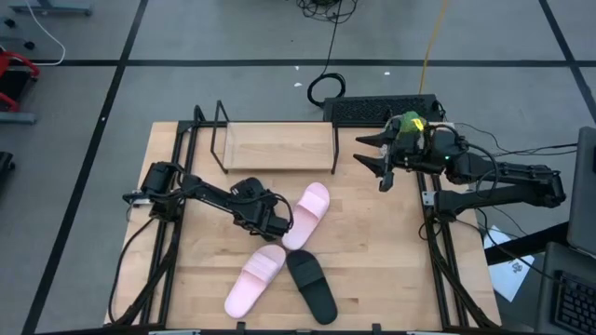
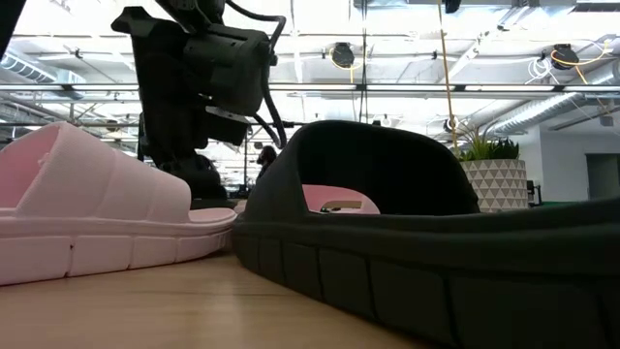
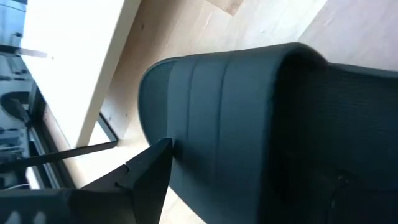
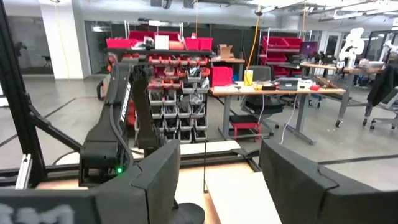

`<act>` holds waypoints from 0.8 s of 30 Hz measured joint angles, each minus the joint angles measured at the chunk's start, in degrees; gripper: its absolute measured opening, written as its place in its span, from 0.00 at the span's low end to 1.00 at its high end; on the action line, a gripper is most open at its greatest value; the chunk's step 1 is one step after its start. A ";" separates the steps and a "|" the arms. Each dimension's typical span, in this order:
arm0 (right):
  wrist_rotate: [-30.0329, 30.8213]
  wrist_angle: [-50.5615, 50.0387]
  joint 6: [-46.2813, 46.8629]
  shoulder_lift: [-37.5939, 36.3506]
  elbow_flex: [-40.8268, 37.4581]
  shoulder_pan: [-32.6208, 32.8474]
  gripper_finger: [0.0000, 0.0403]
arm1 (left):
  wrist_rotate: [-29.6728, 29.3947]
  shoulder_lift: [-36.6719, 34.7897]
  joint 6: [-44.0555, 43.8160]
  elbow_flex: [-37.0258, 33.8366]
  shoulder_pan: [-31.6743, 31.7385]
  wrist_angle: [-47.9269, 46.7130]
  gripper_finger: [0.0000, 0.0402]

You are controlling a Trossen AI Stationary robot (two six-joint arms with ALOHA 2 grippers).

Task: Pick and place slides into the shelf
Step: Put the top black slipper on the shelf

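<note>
My left gripper (image 1: 277, 221) is at mid-table beside a pale pink slide (image 1: 307, 214) and is part open at a matte black slide (image 3: 249, 124). That slide fills the left wrist view and is mostly hidden under the gripper in the high view. A second pink slide (image 1: 253, 279) and a second black slide (image 1: 312, 287) lie flat on their soles near the table's near edge. The shelf (image 1: 279, 144), a light board with black wire ends, stands at the far edge. My right gripper (image 1: 382, 160) is open and raised by the shelf's right end, touching nothing. My left gripper is at the black slide's wide strap (image 3: 186, 149), not yet gripping it. One finger (image 3: 146, 177) lies against the strap's outer face at its edge, and the slide itself hides the other finger.
A black keyboard (image 1: 382, 110) lies beyond the shelf's right end, under the right arm. Black rails run along the table's left and right sides (image 1: 438, 242). Bare wood shows between the slides and the right rail. The near black slide (image 2: 436, 233) and pink slide (image 2: 87, 204) fill the low view.
</note>
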 joint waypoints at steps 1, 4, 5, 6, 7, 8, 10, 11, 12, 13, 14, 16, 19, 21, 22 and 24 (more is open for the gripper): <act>0.01 0.12 0.00 0.57 0.00 0.00 0.53 | -0.46 0.01 0.37 -0.02 0.00 -0.07 0.64; 0.00 0.64 0.00 2.12 0.00 0.00 0.53 | -1.99 0.02 0.83 -0.02 0.08 -0.07 0.61; 0.00 0.78 0.00 2.58 0.00 0.00 0.53 | -2.13 0.02 0.83 -0.02 0.18 -0.07 0.59; 0.00 0.87 0.00 2.95 0.00 0.00 0.53 | -2.15 0.02 0.83 -0.02 0.30 -0.04 0.57; 0.00 0.86 0.00 3.21 -0.02 0.00 0.53 | -2.11 0.02 0.83 -0.02 0.39 -0.02 0.54; 0.00 0.87 0.00 3.45 -0.04 0.00 0.53 | -2.11 0.02 0.83 -0.02 0.51 -0.02 0.51; 0.00 1.26 0.00 3.71 -0.04 0.00 0.53 | -2.13 0.02 0.86 -0.02 0.69 0.00 0.45; 0.00 1.41 0.00 3.70 -0.04 0.00 0.53 | -2.13 0.02 1.21 -0.02 0.76 -0.02 0.42; 0.00 1.85 0.00 3.69 -0.04 0.00 0.53 | -2.13 0.02 1.72 -0.02 0.83 0.01 0.38; 0.00 2.49 0.00 3.68 -0.04 0.00 0.53 | -2.15 0.02 2.32 -0.02 0.90 0.05 0.35; 0.00 3.03 0.00 3.62 -0.04 0.00 0.53 | -2.17 0.02 2.66 -0.02 0.92 0.22 0.31; 0.00 4.11 0.00 3.47 -0.04 0.00 0.53 | -2.19 0.02 3.27 -0.01 0.90 0.25 0.24; 0.00 4.69 0.00 3.43 -0.04 0.00 0.53 | -2.21 0.02 3.30 0.00 0.90 0.25 0.15; 0.00 4.63 0.00 3.49 -0.04 0.00 0.53 | -2.06 0.02 3.52 0.00 0.92 0.25 0.08; 0.00 4.63 0.00 3.48 -0.04 0.00 0.53 | -1.76 0.02 3.79 0.00 0.92 0.25 0.04; 0.00 4.63 0.00 3.47 -0.04 0.00 0.53 | -1.46 0.02 3.81 0.00 0.88 0.27 0.02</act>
